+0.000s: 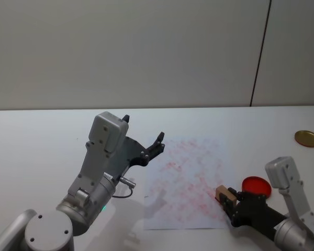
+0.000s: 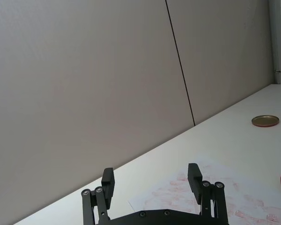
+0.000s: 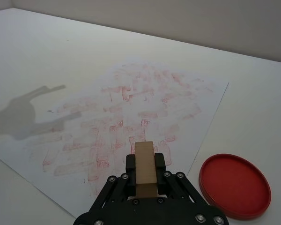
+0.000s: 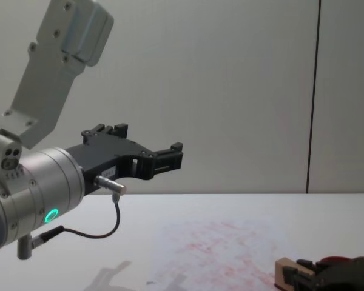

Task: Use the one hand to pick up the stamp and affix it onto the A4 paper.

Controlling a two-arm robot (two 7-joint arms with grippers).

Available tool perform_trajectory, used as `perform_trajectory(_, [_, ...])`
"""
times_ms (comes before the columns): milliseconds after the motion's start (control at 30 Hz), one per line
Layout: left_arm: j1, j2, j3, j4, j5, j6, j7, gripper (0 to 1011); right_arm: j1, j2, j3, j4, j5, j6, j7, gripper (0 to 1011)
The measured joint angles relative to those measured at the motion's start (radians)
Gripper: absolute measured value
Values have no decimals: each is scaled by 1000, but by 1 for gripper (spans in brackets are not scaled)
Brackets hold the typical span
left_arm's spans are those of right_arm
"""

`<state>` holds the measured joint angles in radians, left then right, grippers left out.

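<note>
Left gripper (image 1: 143, 129) hung raised left of the A4 paper (image 1: 188, 172), fingers spread. Right gripper (image 3: 145, 164) pinched the stamp (image 1: 225, 194) at the sheet's near right corner, possibly touching it. Risk: so close to the edge, the print could land partly off-sheet, and a tilted press could leave half a mark.
</note>
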<state>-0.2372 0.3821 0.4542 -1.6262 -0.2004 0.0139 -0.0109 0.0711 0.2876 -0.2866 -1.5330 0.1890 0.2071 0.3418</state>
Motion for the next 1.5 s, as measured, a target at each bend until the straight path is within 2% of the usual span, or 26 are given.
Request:
perform_trajectory(267, [0, 0, 0, 0, 0, 0, 0, 993, 0, 5, 6, -27, 15, -4, -6, 219])
perform_trajectory(733, [0, 0, 0, 0, 0, 0, 0, 993, 16, 23, 39, -58, 31, -38, -55, 219])
perform_trajectory(1500, [0, 0, 0, 0, 0, 0, 0, 993, 49, 43, 69, 31, 16, -38, -57, 219])
